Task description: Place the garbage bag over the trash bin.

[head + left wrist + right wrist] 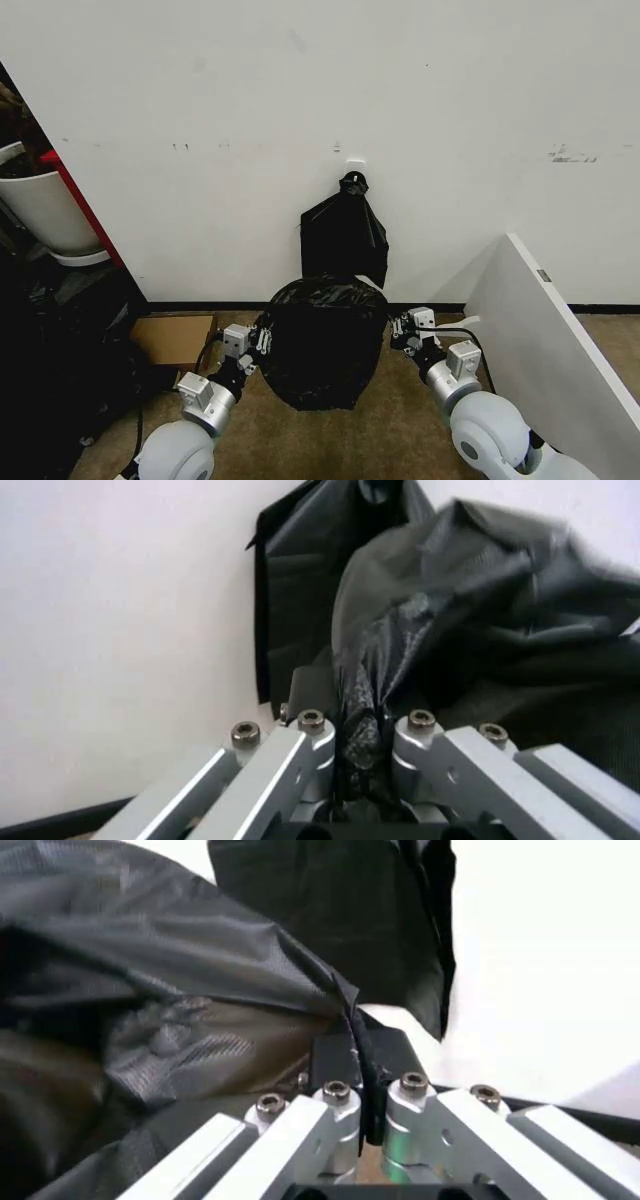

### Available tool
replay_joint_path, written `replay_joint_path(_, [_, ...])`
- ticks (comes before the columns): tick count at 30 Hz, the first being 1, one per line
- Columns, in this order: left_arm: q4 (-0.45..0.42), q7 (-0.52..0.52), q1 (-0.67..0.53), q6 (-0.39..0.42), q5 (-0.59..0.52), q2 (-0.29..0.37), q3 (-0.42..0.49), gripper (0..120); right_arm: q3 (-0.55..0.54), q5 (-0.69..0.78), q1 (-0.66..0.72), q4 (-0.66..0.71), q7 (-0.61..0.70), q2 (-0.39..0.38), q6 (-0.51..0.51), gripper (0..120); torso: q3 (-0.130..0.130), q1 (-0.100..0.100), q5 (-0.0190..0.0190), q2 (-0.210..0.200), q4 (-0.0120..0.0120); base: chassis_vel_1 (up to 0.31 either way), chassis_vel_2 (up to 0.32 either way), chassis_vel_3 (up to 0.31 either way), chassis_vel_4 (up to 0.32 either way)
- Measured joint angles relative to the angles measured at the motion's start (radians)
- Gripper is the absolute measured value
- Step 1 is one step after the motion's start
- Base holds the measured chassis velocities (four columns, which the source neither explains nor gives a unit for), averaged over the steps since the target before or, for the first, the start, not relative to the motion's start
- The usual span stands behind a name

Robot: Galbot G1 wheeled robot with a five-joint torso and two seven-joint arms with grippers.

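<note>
White wall (450,120) behind, flat black knotted bunch (344,238) hanging; glossy crinkled black garbage bag (325,340) pinched between left gripper (262,340) and right gripper (400,329), probably hiding the bin.

Garbage bag (325,345): one. Hanging black bunch (343,240): one. End effectors: two, left (262,340), right (398,330). Cardboard box (172,338): one.

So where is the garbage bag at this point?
In the head view the garbage bag billows low at centre, pinched between the left gripper and right gripper, below the black bunch on the wall.
</note>
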Motion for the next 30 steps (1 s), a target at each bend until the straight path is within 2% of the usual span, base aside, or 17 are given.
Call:
replay_joint_path(7, [-0.005, 0.029, -0.006, -0.011, -0.049, 0.007, -0.006, 4, 0.009, -0.017, 0.0, -0.068, -0.052, 0.003, 0.034, 0, 0.0, 0.0, 0.0, 0.0, 0.0, 0.0, 0.0, 0.0, 0.0])
replay_joint_path(15, [-0.024, -0.009, -0.02, 0.024, -0.169, -0.009, -0.012, 4, 0.008, -0.03, -0.012, -0.117, -0.075, 0.024, 0.08, 0, 0.0, 0.0, 0.0, 0.0, 0.0001, 0.0, 0.0, 0.0, 0.0])
replay_joint_path(22, [-0.022, -0.089, -0.03, 0.049, -0.192, -0.039, -0.019, 4, 0.015, -0.031, -0.036, -0.085, -0.075, 0.041, 0.102, 0, 0.0, 0.0, -0.0002, 0.0, 0.0001, 0.0, 0.0, 0.0, 0.0])
replay_joint_path(27, [-0.022, -0.117, -0.034, 0.063, -0.212, -0.076, -0.021, 4, 0.027, -0.041, -0.069, -0.068, -0.073, 0.055, 0.124, 22, 0.0, 0.0, -0.0002, 0.0, 0.0, 0.0, 0.0, 0.0, 0.0])
replay_joint_path(30, [-0.021, -0.125, -0.037, 0.064, -0.212, -0.086, -0.021, 4, 0.04, -0.037, -0.075, -0.067, -0.067, 0.067, 0.126, 28, 0.0, 0.0, 0.0, 0.0, 0.0, 0.0, 0.0, 0.0, 0.0])
